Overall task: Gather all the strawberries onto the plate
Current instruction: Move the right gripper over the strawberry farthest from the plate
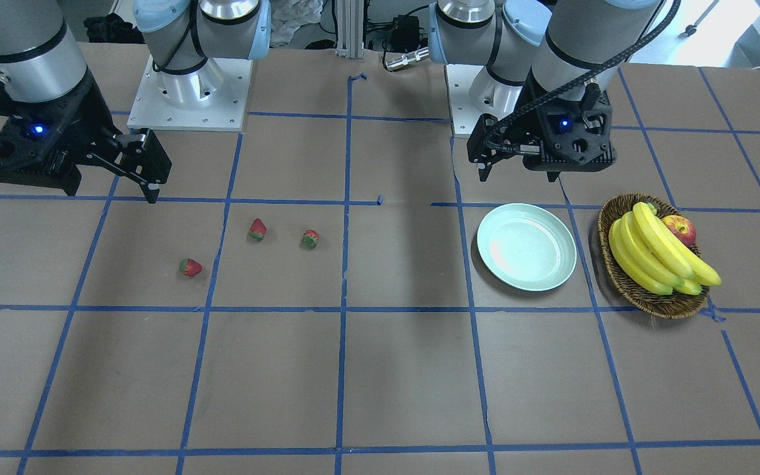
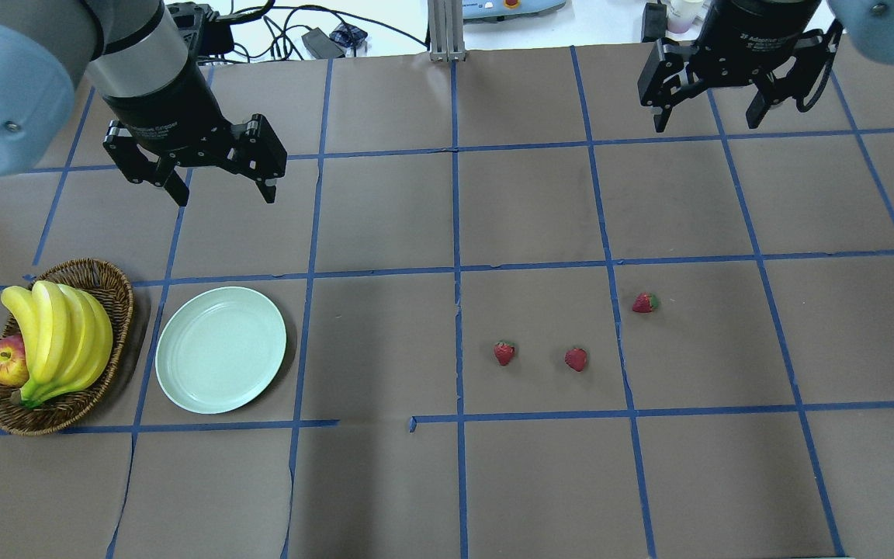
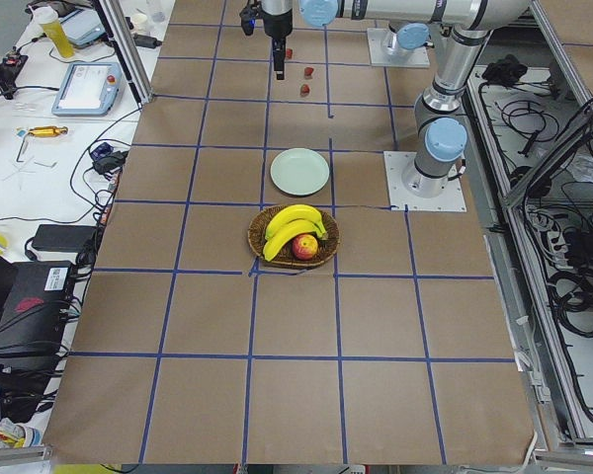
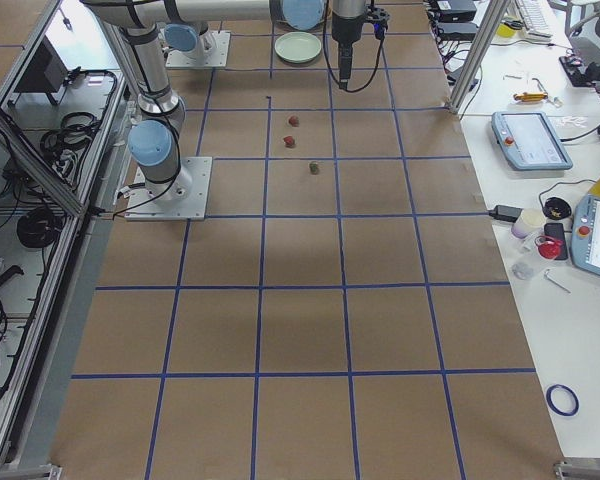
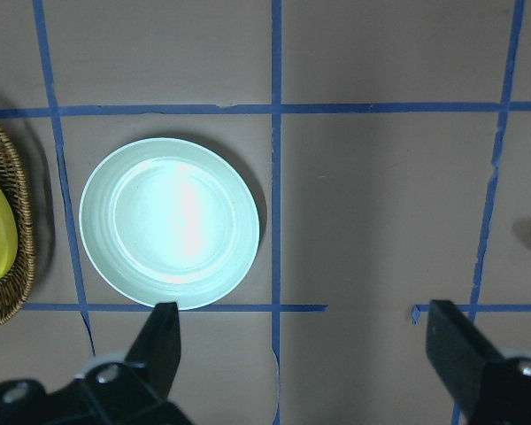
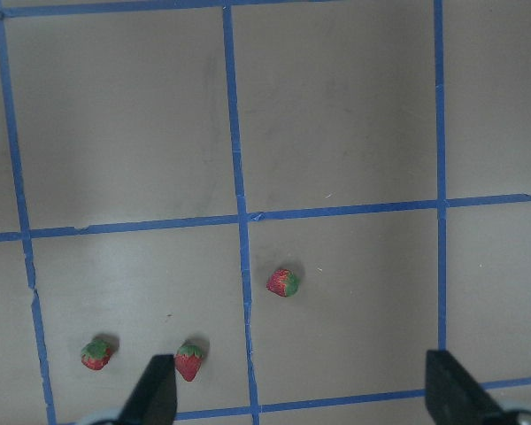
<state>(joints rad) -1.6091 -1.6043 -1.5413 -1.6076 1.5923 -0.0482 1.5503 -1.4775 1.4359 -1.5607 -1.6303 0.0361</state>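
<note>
Three small red strawberries lie on the brown table in the overhead view, one at the left (image 2: 504, 352), one in the middle (image 2: 576, 359) and one at the right (image 2: 646, 303). They also show in the right wrist view (image 6: 283, 282) (image 6: 189, 361) (image 6: 97, 353). The pale mint-green plate (image 2: 220, 349) is empty, left of centre, and shows in the left wrist view (image 5: 168, 221). My left gripper (image 2: 225, 196) hangs open and empty above the table beyond the plate. My right gripper (image 2: 706, 124) is open and empty, high beyond the strawberries.
A brown wicker basket (image 2: 117, 283) with a bunch of bananas (image 2: 59, 334) and a red-yellow apple (image 2: 5, 363) stands just left of the plate. Blue tape lines grid the table. Cables and equipment lie past the far edge.
</note>
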